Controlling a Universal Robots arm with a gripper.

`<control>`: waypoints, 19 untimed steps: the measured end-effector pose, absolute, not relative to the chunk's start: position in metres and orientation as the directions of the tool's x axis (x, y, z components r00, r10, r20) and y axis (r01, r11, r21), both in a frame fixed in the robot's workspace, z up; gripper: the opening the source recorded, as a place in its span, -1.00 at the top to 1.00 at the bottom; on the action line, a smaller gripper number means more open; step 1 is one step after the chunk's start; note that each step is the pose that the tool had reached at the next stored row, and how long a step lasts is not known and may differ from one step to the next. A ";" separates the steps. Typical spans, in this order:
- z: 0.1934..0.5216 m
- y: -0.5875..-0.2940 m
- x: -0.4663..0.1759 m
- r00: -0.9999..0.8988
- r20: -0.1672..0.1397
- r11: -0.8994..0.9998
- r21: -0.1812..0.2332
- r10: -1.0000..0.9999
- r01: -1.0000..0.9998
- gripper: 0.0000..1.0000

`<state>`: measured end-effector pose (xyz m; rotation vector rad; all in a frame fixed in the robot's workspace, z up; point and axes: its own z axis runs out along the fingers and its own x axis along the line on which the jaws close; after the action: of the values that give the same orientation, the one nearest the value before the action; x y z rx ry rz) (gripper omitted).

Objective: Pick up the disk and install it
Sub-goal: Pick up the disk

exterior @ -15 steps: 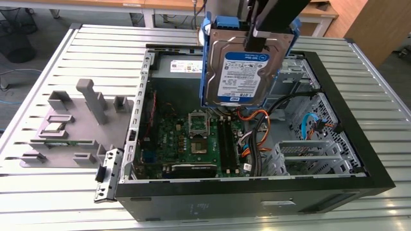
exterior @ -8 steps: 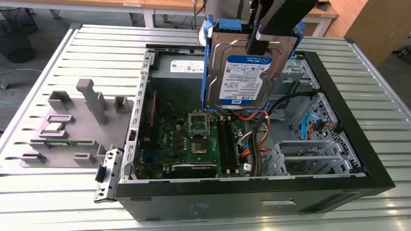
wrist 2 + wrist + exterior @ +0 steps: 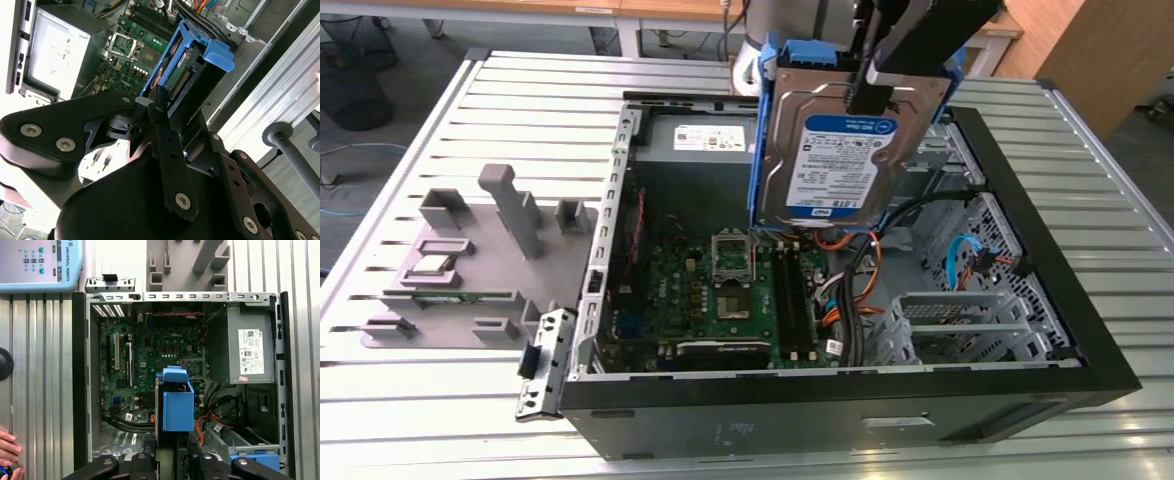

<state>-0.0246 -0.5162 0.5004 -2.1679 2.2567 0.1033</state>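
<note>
One claw (image 3: 869, 92) grips the top edge of the disk (image 3: 841, 160) in the exterior view. The drive hangs upright directly beneath it, above the open computer case (image 3: 761, 430) on the slatted tabletop (image 3: 400, 430). In the second wrist view the claw (image 3: 167, 107) pinches the disk (image 3: 187, 70) by its blue-bracketed end, with the motherboard (image 3: 132, 55) beyond. In the first wrist view the disk (image 3: 177, 407) juts out from the claw (image 3: 175, 455), and a person's hand (image 3: 7, 452) rests well off to one side.

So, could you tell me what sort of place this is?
Likely a robotics lab: an open computer case on a slatted table, the gripper holding the disk above it, a control pendant nearby.
</note>
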 end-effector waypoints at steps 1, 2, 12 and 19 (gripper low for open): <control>0.500 -0.516 -0.023 -0.041 -0.053 0.039 0.040 -0.998 -0.998 0.30; 0.500 -0.516 -0.021 -0.041 -0.053 0.039 0.040 -0.998 -0.998 0.30; 0.500 -0.516 -0.001 -0.041 -0.053 0.039 0.040 -0.998 -0.998 0.30; 0.500 -0.516 0.012 -0.041 -0.053 0.039 0.040 -0.998 -0.998 0.30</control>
<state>0.0116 -0.5162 0.5002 -2.1679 2.2567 0.1033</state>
